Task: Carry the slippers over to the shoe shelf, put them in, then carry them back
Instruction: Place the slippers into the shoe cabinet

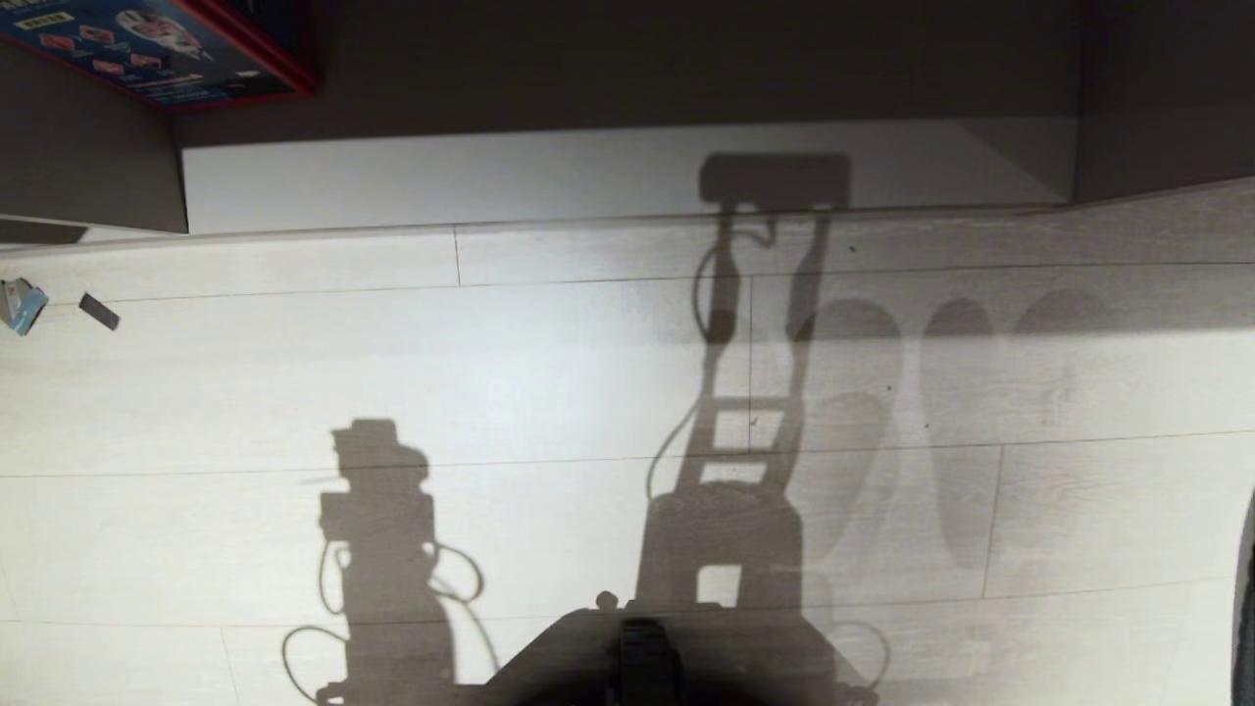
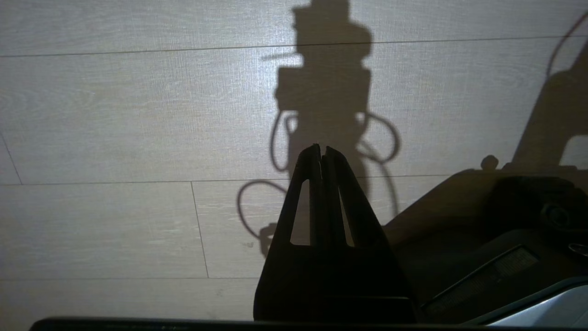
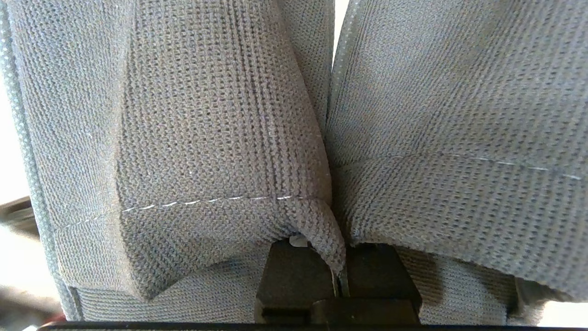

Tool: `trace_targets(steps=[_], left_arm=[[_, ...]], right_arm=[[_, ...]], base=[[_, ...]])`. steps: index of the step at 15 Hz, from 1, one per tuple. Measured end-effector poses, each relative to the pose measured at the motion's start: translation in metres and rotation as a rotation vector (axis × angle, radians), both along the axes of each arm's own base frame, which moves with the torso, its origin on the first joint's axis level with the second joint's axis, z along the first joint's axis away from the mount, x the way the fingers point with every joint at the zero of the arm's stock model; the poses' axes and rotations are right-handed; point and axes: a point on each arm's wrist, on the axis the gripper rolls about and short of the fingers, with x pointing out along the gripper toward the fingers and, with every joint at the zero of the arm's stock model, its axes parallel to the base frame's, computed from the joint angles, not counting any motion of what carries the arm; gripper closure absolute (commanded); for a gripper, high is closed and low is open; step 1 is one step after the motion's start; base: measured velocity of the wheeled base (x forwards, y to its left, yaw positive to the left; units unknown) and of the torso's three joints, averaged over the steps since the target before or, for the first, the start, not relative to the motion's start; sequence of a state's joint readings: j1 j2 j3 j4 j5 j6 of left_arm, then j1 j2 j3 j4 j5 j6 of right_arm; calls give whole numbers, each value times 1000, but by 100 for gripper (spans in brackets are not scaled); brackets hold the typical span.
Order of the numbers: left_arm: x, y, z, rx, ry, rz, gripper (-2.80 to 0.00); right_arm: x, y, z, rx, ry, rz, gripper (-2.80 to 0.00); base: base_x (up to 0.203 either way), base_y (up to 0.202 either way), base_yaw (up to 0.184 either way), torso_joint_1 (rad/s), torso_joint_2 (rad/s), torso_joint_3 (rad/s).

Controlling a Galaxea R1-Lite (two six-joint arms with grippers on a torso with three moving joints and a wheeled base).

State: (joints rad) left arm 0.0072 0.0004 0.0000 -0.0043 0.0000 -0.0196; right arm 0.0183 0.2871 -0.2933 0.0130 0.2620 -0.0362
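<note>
Two grey knitted slippers [image 3: 294, 115] are being held side by side in the right gripper [image 3: 339, 276], whose dark fingers are pinched tight on the folded fabric edges where the pair meets. This is being shown only in the right wrist view, where the woven uppers and a line of pale stitching are filling almost the whole picture and are hanging directly in front of the fingers, touching them.

In the head view, neither the slippers nor the right gripper is being seen; only oval shadows, possibly cast by the pair, are being thrown on the pale wood-plank floor [image 1: 294, 373] right of the robot's own shadow. At the far edge of that floor, the shoe shelf [image 1: 627, 176] is being shown as a low opening with a pale base between darker side panels. A red-edged blue box [image 1: 157, 44] is being seen at the upper left, and two small objects [image 1: 59, 306], too small to be identified, are lying on the floor at the left edge.

In the left wrist view, the left gripper [image 2: 322, 149] is being held over bare floorboards, its two fingers pressed together with nothing between them, beside the dark robot base [image 2: 496, 230].
</note>
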Motion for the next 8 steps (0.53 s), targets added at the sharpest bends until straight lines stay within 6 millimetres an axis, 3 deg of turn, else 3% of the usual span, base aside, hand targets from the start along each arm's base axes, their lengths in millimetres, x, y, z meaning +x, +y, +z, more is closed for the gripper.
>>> trace_targets(steps=[4, 8], left_arm=[[0, 0, 0, 0, 0, 0, 0], [0, 0, 0, 0, 0, 0, 0]], right_arm=[[43, 5, 38, -35, 94, 202, 0], [109, 6, 70, -72, 65, 173, 0]], base=[[0, 0, 0, 0, 0, 0], [0, 0, 0, 0, 0, 0]])
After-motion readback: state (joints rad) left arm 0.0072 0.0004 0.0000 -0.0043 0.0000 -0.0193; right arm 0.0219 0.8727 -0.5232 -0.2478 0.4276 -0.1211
